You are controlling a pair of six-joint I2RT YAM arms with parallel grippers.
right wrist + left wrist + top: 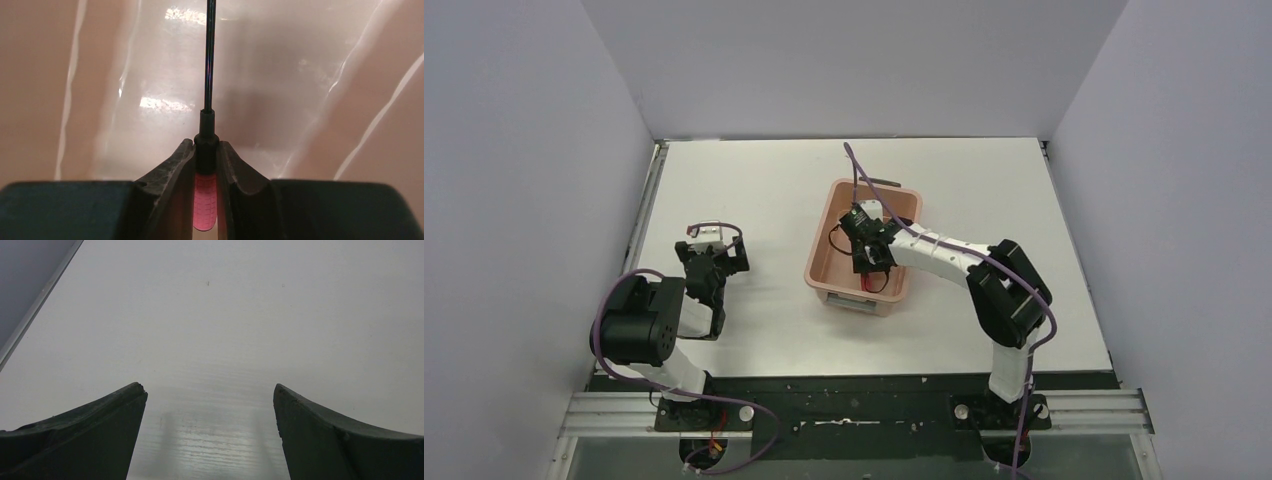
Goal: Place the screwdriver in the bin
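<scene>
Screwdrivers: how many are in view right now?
1. The screwdriver is clamped by its handle in the right gripper, its shaft pointing toward the bin's far end. The right arm covers part of the bin floor, so another could be hidden there.

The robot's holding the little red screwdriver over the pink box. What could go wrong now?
The right gripper pinches the screwdriver only at its handle, so it might slip or swing before it is let go. Its shaft points toward the bin's far end, so pushing further could jab the plastic. The purple cable loops over the far rim and might snag.
</scene>
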